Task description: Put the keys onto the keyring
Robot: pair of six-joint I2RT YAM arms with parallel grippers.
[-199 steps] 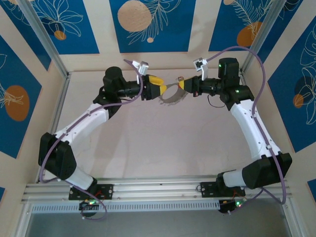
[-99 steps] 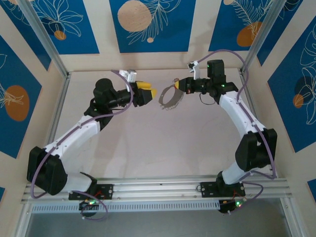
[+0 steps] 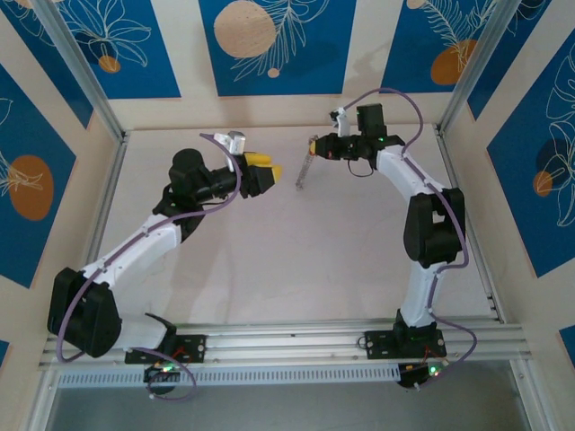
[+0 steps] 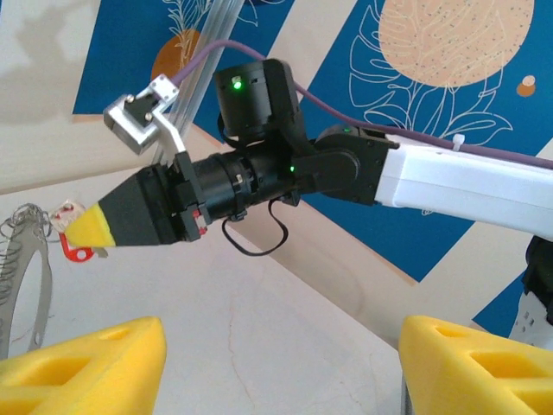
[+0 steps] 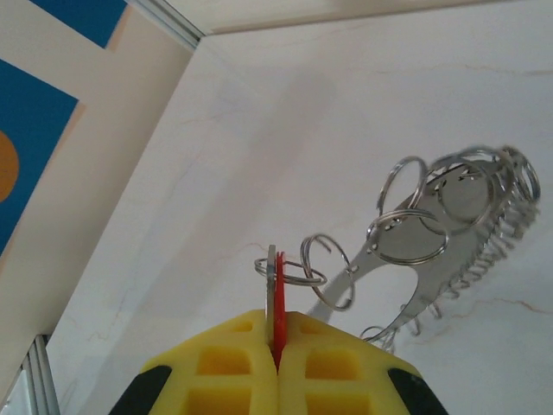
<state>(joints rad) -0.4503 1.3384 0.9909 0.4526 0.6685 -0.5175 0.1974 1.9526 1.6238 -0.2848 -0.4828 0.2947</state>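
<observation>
Red, likely featherlight key (image 5: 278,316) sits pinched between the right jaws; the stiff, thin keyring (image 5: 449,233) dangling from it looks best gripped at its rim; left jaws spread.

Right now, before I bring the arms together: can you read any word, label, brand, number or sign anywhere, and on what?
None: no readable text in any view.
The wall panels carry only leaf drawings and orange discs, no letters.
The key and the keyring show no marking I can make out.
The arm housing shows a green light, no lettering.
</observation>
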